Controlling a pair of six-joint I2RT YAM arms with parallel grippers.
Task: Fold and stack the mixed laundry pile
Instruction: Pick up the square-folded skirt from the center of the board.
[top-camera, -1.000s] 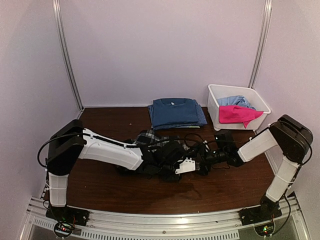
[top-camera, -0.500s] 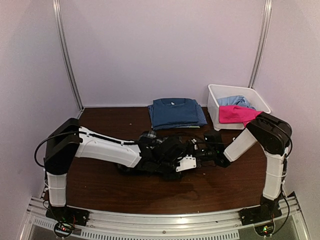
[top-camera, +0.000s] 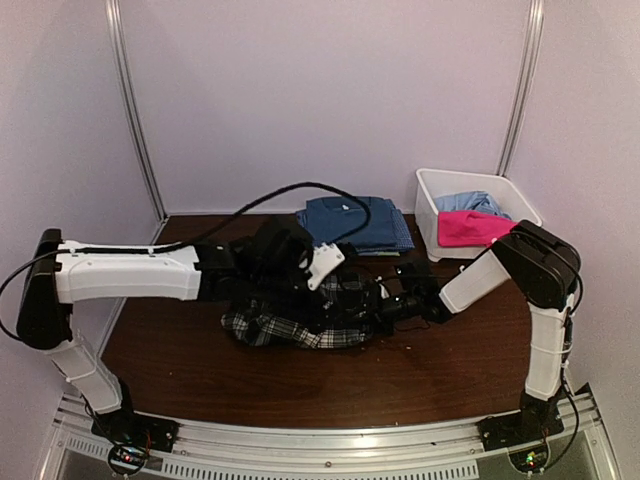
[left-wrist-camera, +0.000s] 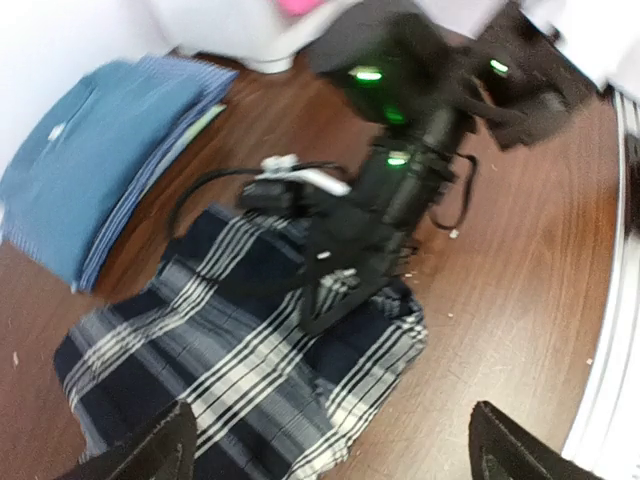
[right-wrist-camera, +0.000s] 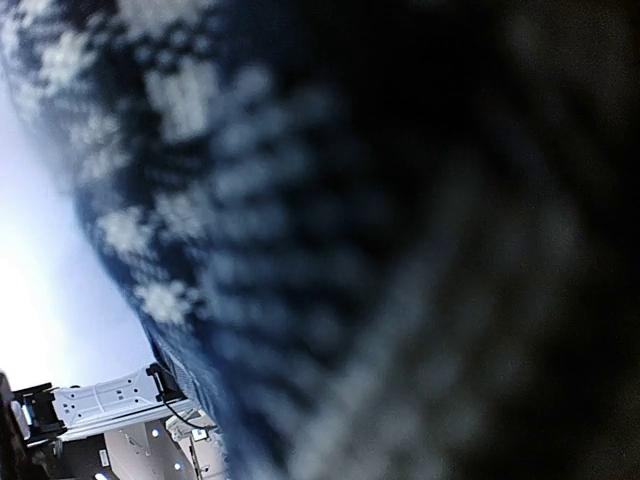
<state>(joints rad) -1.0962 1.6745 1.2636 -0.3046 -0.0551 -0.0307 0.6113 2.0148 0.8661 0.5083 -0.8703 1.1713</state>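
Two arms are seen reaching over the dark wood surface (top-camera: 200, 370), 1 hand each. One plaid shirt (top-camera: 290, 328), black-and-white, is spread rumpled at ctr of the surface, bunched in places, not folded. The left hand (left-wrist-camera: 335, 448) is held above it w/ fingers (left-wrist-camera: 150, 452) splayed wide toward both lower corners of the left wrist view. Nothing is gripped between them, and shirt and bare wood are seen below. The right hand (top-camera: 386, 306) is set low at the shirt's 3 o'clock edge. In the left wrist view its fingers are seen drawn close together and pinched on a fold of the plaid cloth. The right wrist view is filled by blurred plaid weave right up against the lens. One folded stack is lying at 12 o'clock from the plaid shirt, near the back wall and apart from it. It has 1 dark blue T-shirt (top-camera: 348, 220) on top and 1 blue fine-checked piece (top-camera: 403, 236) under it, edge showing on the right side. A pale green edge shows under that, which makes 3 pcs counted; whether more lie beneath cannot be told. One white bin (top-camera: 428, 215) is standing at approx. 1 o'clock, just beside the stack at the back right. Two pcs are held in it: 1 pink piece (top-camera: 468, 228) toward the front and 1 pale blue piece (top-camera: 470, 203) behind it. Garments counted in all: 6. One black cable (top-camera: 290, 186) is arched above the left arm.
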